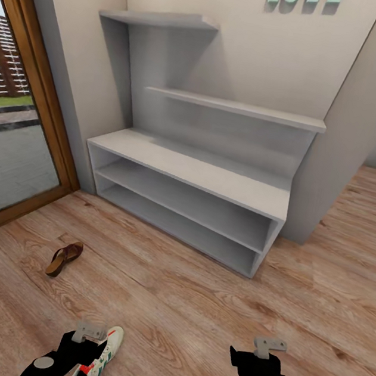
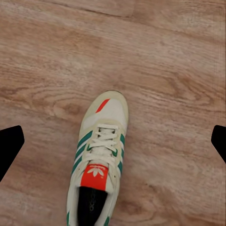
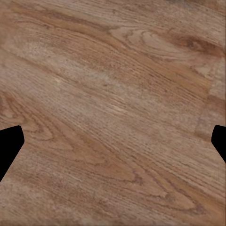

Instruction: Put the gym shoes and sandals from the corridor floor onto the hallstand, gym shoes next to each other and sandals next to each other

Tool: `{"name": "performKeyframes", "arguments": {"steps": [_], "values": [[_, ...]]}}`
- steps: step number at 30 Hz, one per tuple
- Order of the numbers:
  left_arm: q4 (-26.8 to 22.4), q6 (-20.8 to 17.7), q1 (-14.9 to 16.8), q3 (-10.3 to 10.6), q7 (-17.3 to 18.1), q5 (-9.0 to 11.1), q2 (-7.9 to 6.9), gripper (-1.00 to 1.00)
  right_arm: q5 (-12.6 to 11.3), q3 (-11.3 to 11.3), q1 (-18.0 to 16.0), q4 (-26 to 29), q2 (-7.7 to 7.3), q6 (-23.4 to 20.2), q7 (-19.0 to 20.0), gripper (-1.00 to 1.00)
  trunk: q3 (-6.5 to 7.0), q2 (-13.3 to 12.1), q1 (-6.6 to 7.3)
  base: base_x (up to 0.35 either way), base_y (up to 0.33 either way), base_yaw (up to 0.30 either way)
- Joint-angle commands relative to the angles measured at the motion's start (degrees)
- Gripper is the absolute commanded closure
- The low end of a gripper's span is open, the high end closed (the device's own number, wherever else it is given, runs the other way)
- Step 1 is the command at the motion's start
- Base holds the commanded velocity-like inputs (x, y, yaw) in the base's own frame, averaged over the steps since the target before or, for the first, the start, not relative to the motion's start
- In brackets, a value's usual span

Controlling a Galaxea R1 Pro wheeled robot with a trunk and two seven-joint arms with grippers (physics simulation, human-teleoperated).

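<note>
Head view: white hallstand [image 1: 213, 180] against the wall, shelves bare. One brown woven sandal [image 1: 64, 258] lies on the wood-plank corridor floor [image 1: 194, 309] near the door; a gym shoe [image 1: 104, 353] lies on the floor by the left gripper [image 1: 88, 334].

Left wrist view: sneaker [image 2: 99, 160] sits between wide-apart jaws. Looks light with a soft upper; I'd pinch across the stiffer midfoot.

Right wrist view: jaws spread over bare planks.
</note>
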State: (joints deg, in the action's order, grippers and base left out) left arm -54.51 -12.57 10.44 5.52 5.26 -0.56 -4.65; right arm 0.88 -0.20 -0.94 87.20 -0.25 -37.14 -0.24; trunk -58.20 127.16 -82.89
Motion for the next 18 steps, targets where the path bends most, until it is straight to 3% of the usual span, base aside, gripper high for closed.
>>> {"name": "performKeyframes", "arguments": {"steps": [1,18], "values": [[0.62,0.59,0.02,0.06,0.1,-0.09,-0.03,-1.0,0.09,0.02,-0.03,0.07,-0.05,-0.3,-0.04,-1.0,-0.33,0.44,-0.22,0.0,0.0,0.0],[3.3,6.32,0.02,0.15,0.02,-0.12,-0.04,-1.0,0.24,0.02,-0.1,0.08,-0.02,-0.3,-0.21,-1.0,-4.93,7.26,-3.95,0.0,0.0,0.0]]}}
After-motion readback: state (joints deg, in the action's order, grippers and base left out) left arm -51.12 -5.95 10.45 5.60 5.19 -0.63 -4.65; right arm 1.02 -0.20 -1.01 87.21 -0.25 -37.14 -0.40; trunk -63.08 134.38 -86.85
